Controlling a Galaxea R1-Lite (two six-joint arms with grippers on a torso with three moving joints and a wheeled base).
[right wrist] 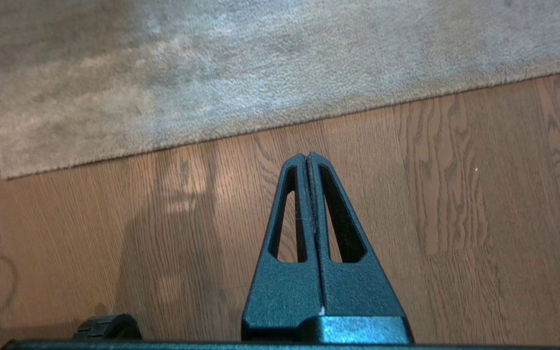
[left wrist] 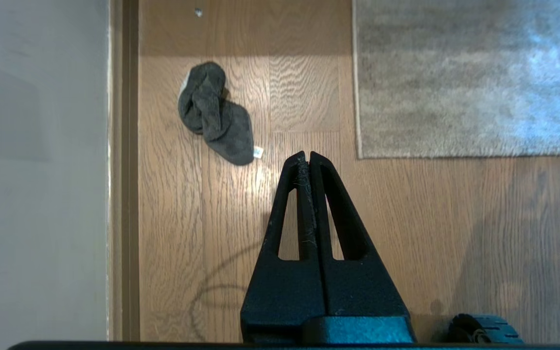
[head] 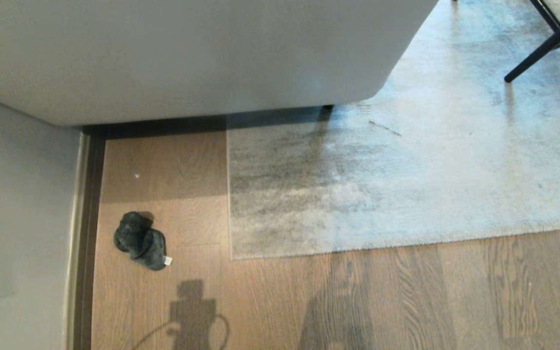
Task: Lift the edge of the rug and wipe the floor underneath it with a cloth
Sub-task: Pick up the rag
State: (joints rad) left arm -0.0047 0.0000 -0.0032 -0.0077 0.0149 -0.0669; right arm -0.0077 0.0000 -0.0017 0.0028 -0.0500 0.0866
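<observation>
Dark fuzzy cloth (head: pixel 140 240) lies crumpled on floor (head: pixel 280 296), left of flat grey rug (head: pixel 406 184). Left gripper (left wrist: pixel 307 155) and right gripper (right wrist: pixel 307 156) closed, empty.

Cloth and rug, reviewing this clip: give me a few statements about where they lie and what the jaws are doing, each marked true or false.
1. The cloth lies bunched on the bare floor, apart from the rug. True.
2. The rug's near corner is folded back, showing its backing. False: the rug lies flat on the floor.
3. The left gripper holds the cloth. False: its jaws are shut on nothing, above bare floor beside the cloth.
4. The right gripper has its jaws shut, over bare floor near the rug's edge. True.
5. The cloth lies between the wall and the rug. True.
6. The sofa stands wholly off the rug. False: part of it covers the rug's far edge.
</observation>
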